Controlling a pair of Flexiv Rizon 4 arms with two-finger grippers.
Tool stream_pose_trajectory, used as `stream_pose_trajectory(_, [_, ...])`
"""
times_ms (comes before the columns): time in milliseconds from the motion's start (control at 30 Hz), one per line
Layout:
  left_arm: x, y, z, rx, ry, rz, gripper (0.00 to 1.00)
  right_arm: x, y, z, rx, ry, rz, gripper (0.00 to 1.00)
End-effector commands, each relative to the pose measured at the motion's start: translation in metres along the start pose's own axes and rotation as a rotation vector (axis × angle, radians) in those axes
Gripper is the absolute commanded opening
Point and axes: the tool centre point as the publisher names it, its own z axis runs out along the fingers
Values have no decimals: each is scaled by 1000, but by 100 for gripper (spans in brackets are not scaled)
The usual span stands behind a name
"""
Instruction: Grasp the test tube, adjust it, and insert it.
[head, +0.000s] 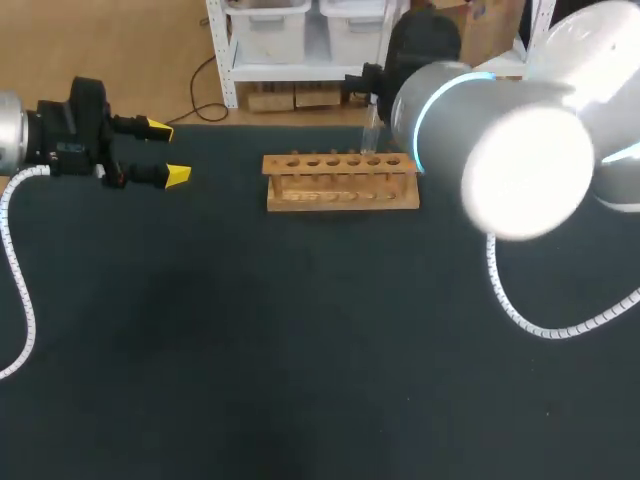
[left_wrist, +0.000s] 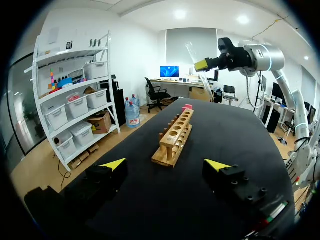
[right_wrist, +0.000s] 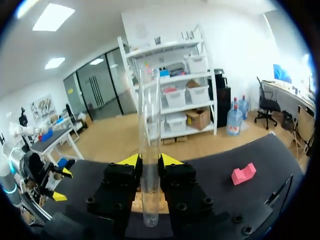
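A wooden test tube rack (head: 340, 182) with one row of holes stands at the table's far middle. My right gripper (right_wrist: 150, 160) is shut on a clear glass test tube (right_wrist: 149, 125), which stands upright between its yellow tips. In the head view the tube (head: 370, 128) hangs above the rack's right end, and my right arm's body hides most of that gripper. The left wrist view shows the tube (left_wrist: 196, 61) held high beyond the rack (left_wrist: 175, 136). My left gripper (head: 166, 151) is open and holds nothing, well to the left of the rack.
A small pink block (right_wrist: 243, 173) lies on the black table (head: 300, 350) past the rack's far end; it also shows in the left wrist view as the pink block (left_wrist: 187, 107). A white coiled cable (head: 545, 325) hangs from my right arm.
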Motion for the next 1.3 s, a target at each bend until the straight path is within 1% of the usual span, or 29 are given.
stream_pose_trajectory(33, [1, 0, 0, 0, -5, 3, 100, 4, -3, 8, -14, -584, -8, 0])
stream_pose_trajectory(200, [1, 0, 0, 0, -5, 3, 100, 5, -4, 15, -42, -599, -48, 0])
stream_pose_trajectory(500, [1, 0, 0, 0, -5, 3, 100, 7, -9, 18, -69, -557, -75, 0])
stream_pose_trajectory(700, [1, 0, 0, 0, -5, 3, 100, 11, -8, 20, -76, -556, -101, 0])
stream_pose_trajectory(1067, [1, 0, 0, 0, -5, 3, 100, 18, -14, 42, -99, -561, -120, 0])
stream_pose_trajectory(1300, [1, 0, 0, 0, -5, 3, 100, 26, -18, 54, -105, -562, -174, 0])
